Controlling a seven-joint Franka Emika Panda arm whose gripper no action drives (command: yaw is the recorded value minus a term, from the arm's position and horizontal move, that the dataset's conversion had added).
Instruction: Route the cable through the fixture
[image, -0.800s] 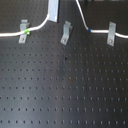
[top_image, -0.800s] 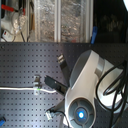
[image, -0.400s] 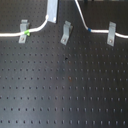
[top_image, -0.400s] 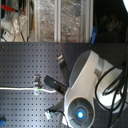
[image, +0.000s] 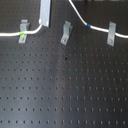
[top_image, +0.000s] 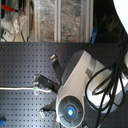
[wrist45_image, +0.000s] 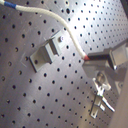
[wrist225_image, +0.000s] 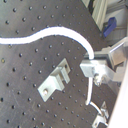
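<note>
On the black perforated metal board (image: 65, 90), in the first exterior view, the parts are read from that first exterior view's left to its right. Compared with the frames from shortly before, a small shift is seen: the green band, the gripper and both runs of cord are found a little further left, but the routing is judged to be not advanced.

(a) The long thin white flexible cable (image: 10, 34) is seen entering at the first exterior view's left edge and passing through the squat grey sheet-metal clip with a hooked top (image: 23, 31), its green band lying at that clip.

(b) The cable is met just beyond by the white-grey flat-fingered gripper (image: 44, 22); the jaws are judged to be pinching the cable, as is suggested in both wrist views.

(c) The narrow, slanted grey sheet-metal fixture with a bent foot (image: 65, 34) is left unthreaded; the cable is looped above it, out of frame.

(d) The cable is brought down again, its blue band near the upright straight grey clip (image: 111, 34), and is carried off the first exterior view's right edge.

The loop must be lowered into the fixture; its slant and the taut second run are judged the likely hindrances. In the second exterior view much of the board is hidden by the white-grey arm (top_image: 75, 90).
</note>
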